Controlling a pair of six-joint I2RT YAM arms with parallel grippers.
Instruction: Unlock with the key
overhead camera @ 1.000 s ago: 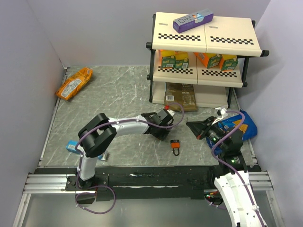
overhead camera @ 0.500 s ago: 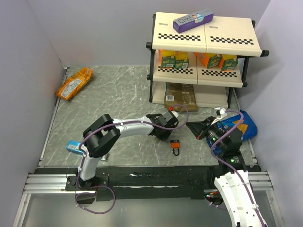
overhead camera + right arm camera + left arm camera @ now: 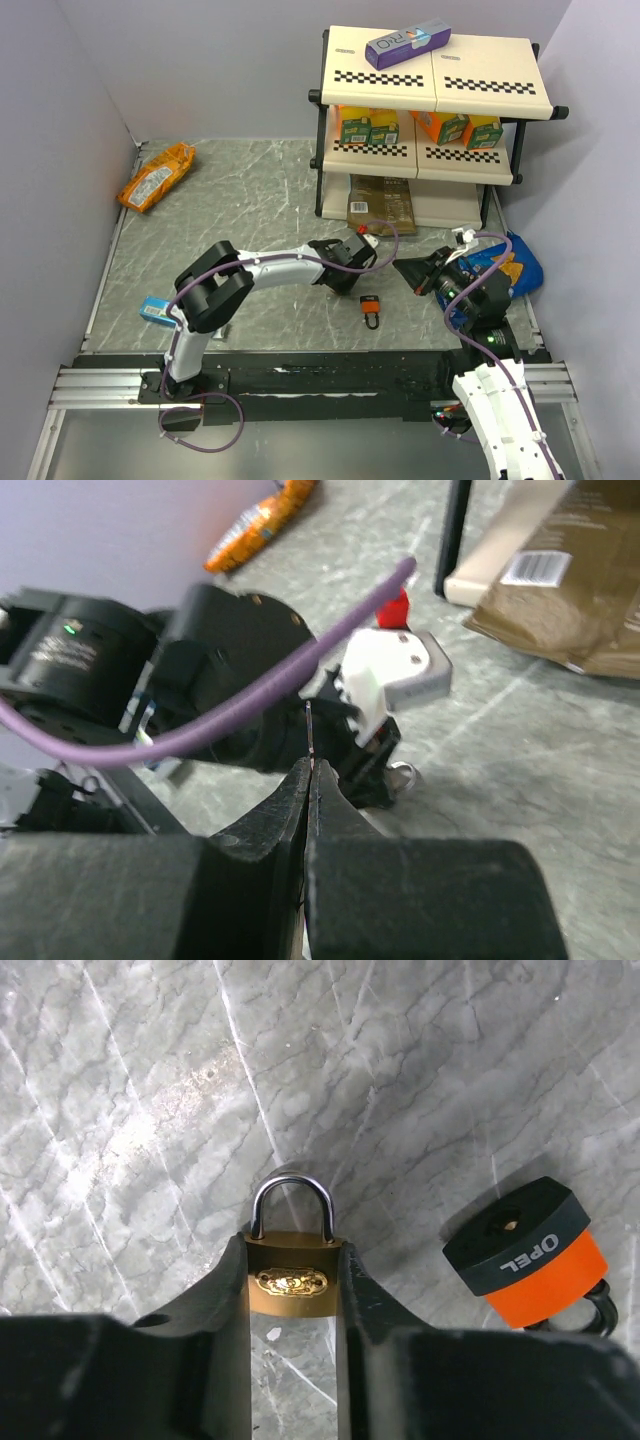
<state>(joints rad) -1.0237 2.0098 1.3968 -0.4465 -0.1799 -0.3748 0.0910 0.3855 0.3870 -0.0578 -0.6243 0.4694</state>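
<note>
**Brass lock pinched on the left, key pinched on the right**

The left pincer (image 3: 292, 1250) is low on the grey marbled surface (image 3: 120, 1110), its two black fingers pressed against the flat sides of a small brass padlock (image 3: 290, 1282). The padlock's silvery shackle pokes out past the fingertips and looks closed. Just to the right of it in the left wrist view, apart from it and untouched, lies an orange-red padlock with a black top (image 3: 530, 1265) (white lettering runs across the black part).

The right pincer (image 3: 309, 765) has its fingers squeezed together on the key (image 3: 311, 730). Only a thin silvery metal blade shows, sticking straight out from between the tips; its head is hidden inside the grip. The blade points towards the left arm's wrist and does not touch it.

From above, the right pincer is raised off the surface, to the right of the left pincer and above and to the right of the orange-red padlock. A cream shelf rack (image 3: 430, 75) stands behind both arms.
</note>
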